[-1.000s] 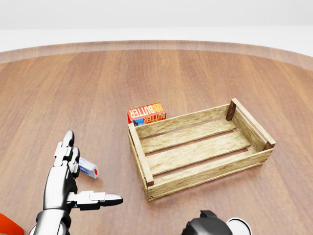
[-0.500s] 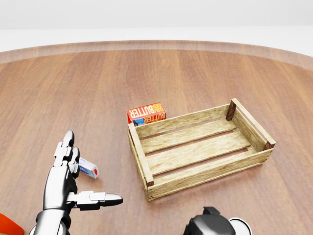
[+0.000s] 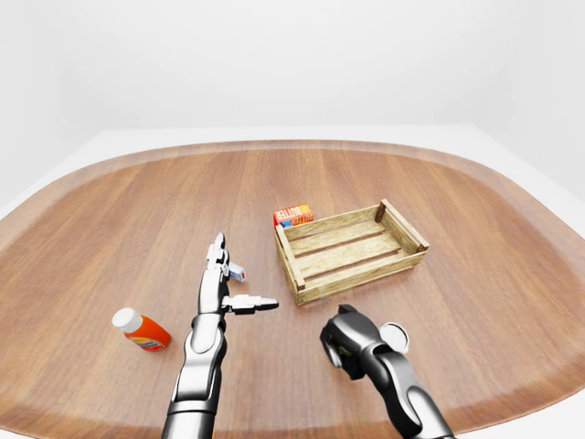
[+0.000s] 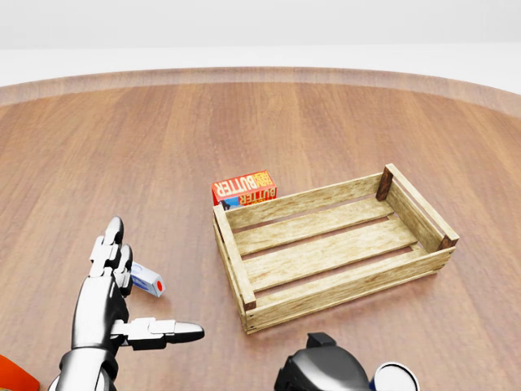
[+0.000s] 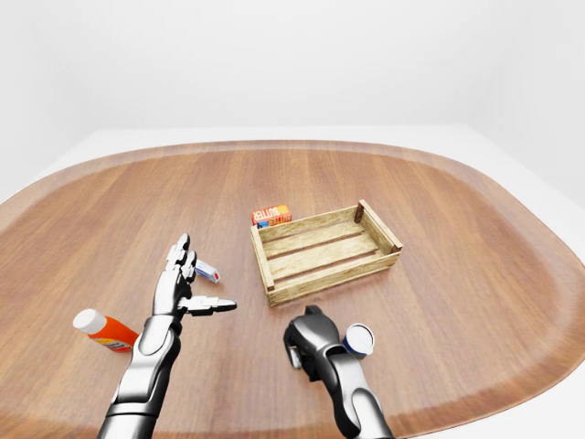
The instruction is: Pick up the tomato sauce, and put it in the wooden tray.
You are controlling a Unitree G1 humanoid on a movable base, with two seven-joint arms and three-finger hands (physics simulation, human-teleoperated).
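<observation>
A round can (image 5: 358,339) with a white top and blue side stands near the bottom of the right-eye view. My dark right hand (image 5: 306,340) sits just left of it and close against it; its fingers are hidden from me. An orange-red bottle (image 3: 143,331) with a white cap lies on the table at the lower left. The wooden tray (image 4: 236,257) lies in the middle with nothing in it. My left hand (image 4: 151,285) is open, fingers spread, hovering over a small white tube (image 4: 147,280).
A red butter box (image 4: 244,188) stands against the tray's upper left corner. The brown wooden table (image 3: 119,219) is oval, and its edge runs close below both arms.
My right hand has shifted left in the head view, and more of the can shows beside it. The left hand and the other things have not moved.
</observation>
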